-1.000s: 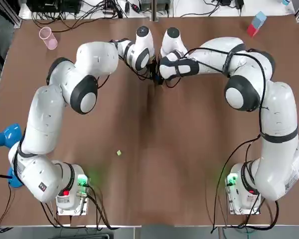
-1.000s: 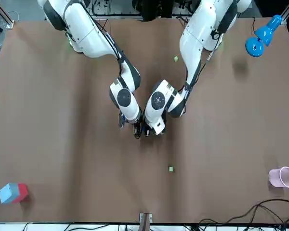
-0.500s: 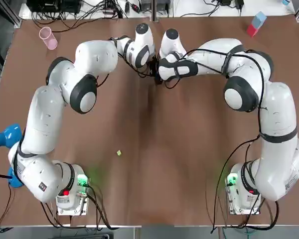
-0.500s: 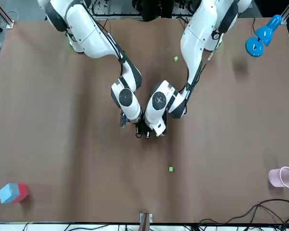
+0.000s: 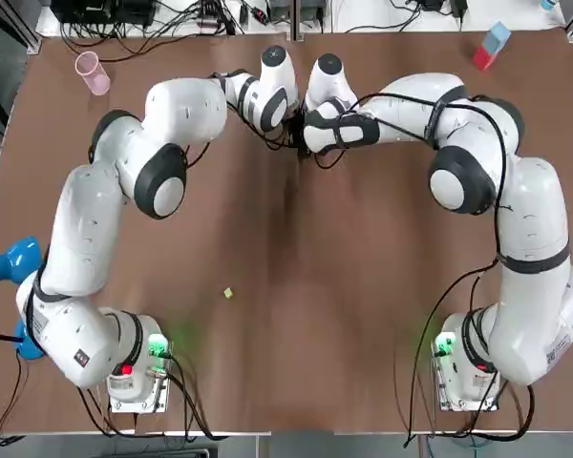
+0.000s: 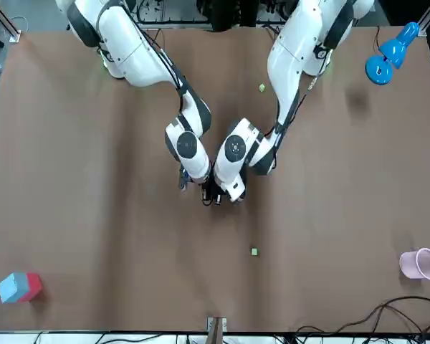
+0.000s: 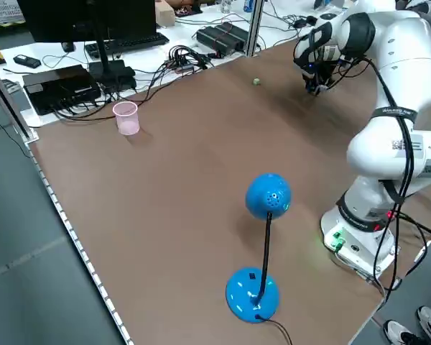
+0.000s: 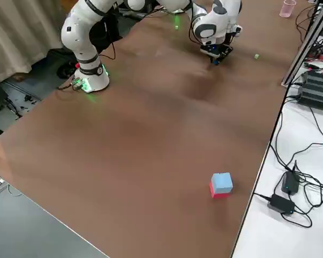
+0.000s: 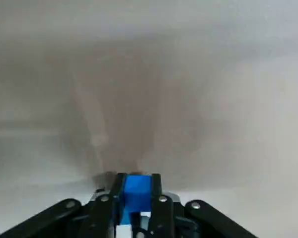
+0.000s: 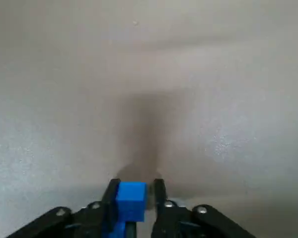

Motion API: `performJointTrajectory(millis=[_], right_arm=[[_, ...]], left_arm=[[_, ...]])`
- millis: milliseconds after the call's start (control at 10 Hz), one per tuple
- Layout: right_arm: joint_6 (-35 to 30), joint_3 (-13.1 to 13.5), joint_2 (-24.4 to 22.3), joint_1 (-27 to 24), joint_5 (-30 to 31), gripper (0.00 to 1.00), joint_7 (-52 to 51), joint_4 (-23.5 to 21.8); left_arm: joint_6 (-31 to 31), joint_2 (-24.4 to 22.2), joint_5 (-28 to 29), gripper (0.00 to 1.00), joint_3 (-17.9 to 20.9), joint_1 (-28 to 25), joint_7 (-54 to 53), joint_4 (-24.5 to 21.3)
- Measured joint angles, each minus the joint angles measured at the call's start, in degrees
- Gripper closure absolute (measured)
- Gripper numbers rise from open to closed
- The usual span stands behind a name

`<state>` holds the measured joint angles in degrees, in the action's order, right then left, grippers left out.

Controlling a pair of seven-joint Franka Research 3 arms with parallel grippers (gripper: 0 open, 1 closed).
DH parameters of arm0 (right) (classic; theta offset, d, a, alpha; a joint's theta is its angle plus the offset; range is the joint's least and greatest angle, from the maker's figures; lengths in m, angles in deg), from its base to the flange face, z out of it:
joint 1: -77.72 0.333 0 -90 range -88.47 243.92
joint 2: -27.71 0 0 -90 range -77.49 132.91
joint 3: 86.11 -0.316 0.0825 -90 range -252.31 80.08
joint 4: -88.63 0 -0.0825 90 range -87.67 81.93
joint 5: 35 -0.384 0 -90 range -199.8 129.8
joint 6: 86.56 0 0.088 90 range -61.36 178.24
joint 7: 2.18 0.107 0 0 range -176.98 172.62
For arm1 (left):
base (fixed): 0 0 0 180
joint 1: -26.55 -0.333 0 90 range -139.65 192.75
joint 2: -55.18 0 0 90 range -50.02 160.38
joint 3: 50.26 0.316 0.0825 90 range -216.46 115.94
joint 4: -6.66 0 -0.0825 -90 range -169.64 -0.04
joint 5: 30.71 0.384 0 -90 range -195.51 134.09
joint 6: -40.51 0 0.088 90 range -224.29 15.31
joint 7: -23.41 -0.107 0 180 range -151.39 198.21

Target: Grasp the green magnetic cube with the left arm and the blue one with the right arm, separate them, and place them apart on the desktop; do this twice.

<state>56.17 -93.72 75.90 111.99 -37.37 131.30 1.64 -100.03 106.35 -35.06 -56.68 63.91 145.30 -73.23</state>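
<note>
Black fingers (image 9: 157, 199) of the left gripper (image 5: 292, 141) are drawn in tight on a blue cube (image 9: 137, 189), a matte, square-edged block that fills the narrow space between them, with a pale patch just under it. The right gripper (image 5: 306, 149) shows nearly the same, but its fingers (image 10: 160, 191) stand a little wider than the blue cube (image 10: 131, 197), which lies against the left finger in view with a clear gap between it and the right one. Both grippers meet tip to tip over the far middle of the brown counter (image 5: 296, 286), low over its surface. From overhead and across the counter the rounded white wrists cover the tips, so the cubes are hidden there, and it cannot be told whether the two wrist cameras see one cube or two joined ones. A small green cube (image 6: 254, 251) lies loose on the counter beyond the grippers, on the side away from the robot, and a second small green cube (image 6: 261, 87) lies well apart from it, nearer the left arm's base; both are too tiny to show any detail. A translucent pink cup (image 5: 92, 72), a glossy blue ball-headed stand (image 7: 268, 195) and a pale blue block stacked on red (image 8: 221, 185) stand near the counter's edges.
</note>
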Motion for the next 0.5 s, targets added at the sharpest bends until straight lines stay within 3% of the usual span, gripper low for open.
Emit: performJointTrajectory(millis=[200,500], right_arm=[[0.0,0.0,0.0,0.0,0.1,0.76,0.0,0.1],[-0.1,0.2,0.0,-0.3,0.1,0.76,0.0,1.0]], left_arm=[[0.0,0.0,0.0,0.76,0.0,0.0,0.0,0.0],[0.0,0.0,0.0,0.76,0.1,-0.1,0.0,0.2]])
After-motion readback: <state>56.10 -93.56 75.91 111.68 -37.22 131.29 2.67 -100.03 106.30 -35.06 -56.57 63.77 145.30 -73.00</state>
